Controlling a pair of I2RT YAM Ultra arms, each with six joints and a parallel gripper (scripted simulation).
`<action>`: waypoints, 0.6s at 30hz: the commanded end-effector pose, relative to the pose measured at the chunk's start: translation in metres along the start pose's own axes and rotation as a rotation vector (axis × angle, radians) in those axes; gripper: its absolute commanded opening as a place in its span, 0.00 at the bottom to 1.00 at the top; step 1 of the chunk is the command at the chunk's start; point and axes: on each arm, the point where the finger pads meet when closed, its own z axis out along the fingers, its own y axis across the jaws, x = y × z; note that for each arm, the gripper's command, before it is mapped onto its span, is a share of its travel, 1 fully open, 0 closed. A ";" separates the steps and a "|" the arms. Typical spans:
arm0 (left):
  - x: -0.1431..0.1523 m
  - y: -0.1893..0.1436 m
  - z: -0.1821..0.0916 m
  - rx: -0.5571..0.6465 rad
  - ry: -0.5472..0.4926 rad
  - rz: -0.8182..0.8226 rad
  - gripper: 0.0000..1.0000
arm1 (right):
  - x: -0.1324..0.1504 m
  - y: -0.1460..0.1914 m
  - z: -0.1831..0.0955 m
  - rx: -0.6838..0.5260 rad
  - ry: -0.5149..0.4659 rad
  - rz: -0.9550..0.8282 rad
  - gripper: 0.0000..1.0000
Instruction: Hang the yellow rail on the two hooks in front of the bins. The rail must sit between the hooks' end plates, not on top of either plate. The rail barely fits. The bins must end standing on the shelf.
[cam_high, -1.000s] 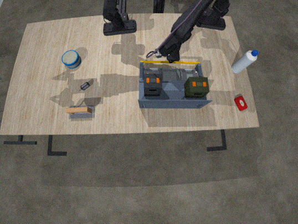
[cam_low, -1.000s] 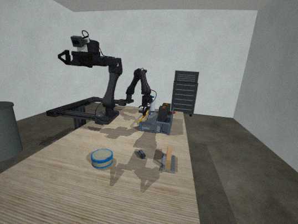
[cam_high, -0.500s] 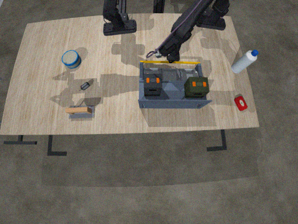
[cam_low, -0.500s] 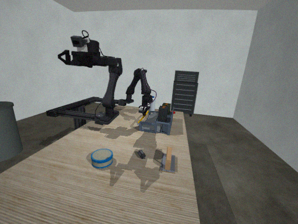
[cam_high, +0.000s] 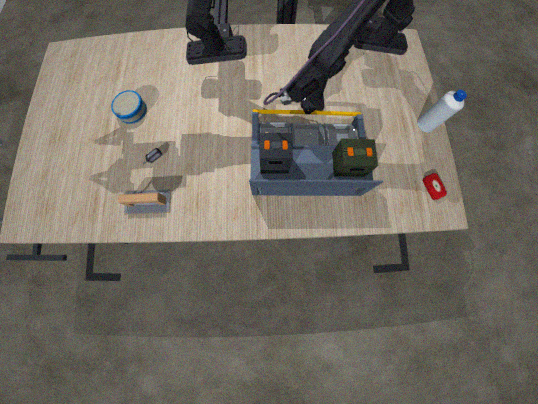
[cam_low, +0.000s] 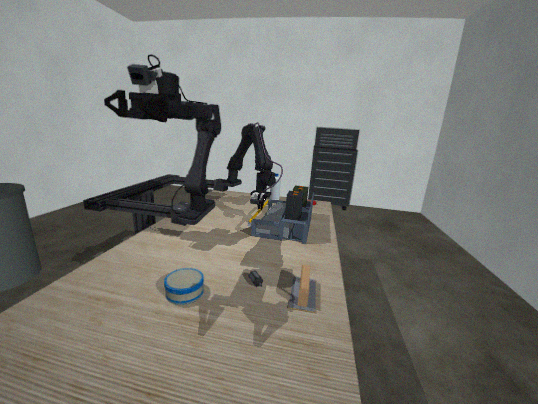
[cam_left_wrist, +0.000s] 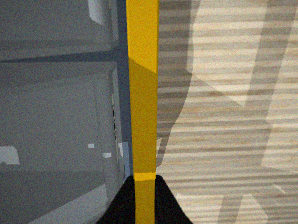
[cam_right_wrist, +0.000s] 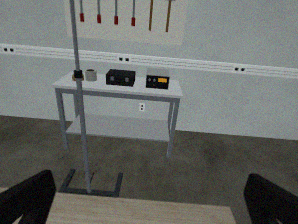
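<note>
The yellow rail (cam_high: 335, 113) (cam_low: 256, 217) (cam_left_wrist: 143, 110) runs along the near side of the blue-grey shelf (cam_high: 320, 188) (cam_left_wrist: 122, 30). My left gripper (cam_high: 312, 110) (cam_low: 261, 204) (cam_left_wrist: 145, 184) is shut on the rail near its middle. The hooks and their end plates cannot be made out, so whether the rail sits between the plates cannot be told. Translucent grey bins (cam_high: 306, 135) (cam_left_wrist: 55, 115) stand in the shelf beside the rail. My right gripper (cam_low: 108, 102) (cam_right_wrist: 149, 181) is open and empty, high above the table's arm side, far from the rail.
A black box (cam_high: 275, 161) and a green box (cam_high: 354, 162) stand at the shelf's far side. A white bottle (cam_high: 440, 114) and red object (cam_high: 434, 186) lie beyond one end. A blue-rimmed tub (cam_high: 128, 106), small dark object (cam_high: 153, 155) and wooden-handled float (cam_high: 145, 199) lie beyond the other.
</note>
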 end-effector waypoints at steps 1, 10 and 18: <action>-0.003 0.007 -0.004 -0.018 -0.020 -0.001 0.00 | -0.012 -0.007 -0.006 0.025 -0.014 0.006 1.00; -0.008 0.009 -0.007 -0.029 -0.032 0.002 0.00 | -0.012 -0.007 -0.006 0.025 -0.014 0.006 1.00; -0.006 0.008 -0.006 -0.028 -0.031 0.001 0.00 | -0.012 -0.007 -0.006 0.025 -0.014 0.006 1.00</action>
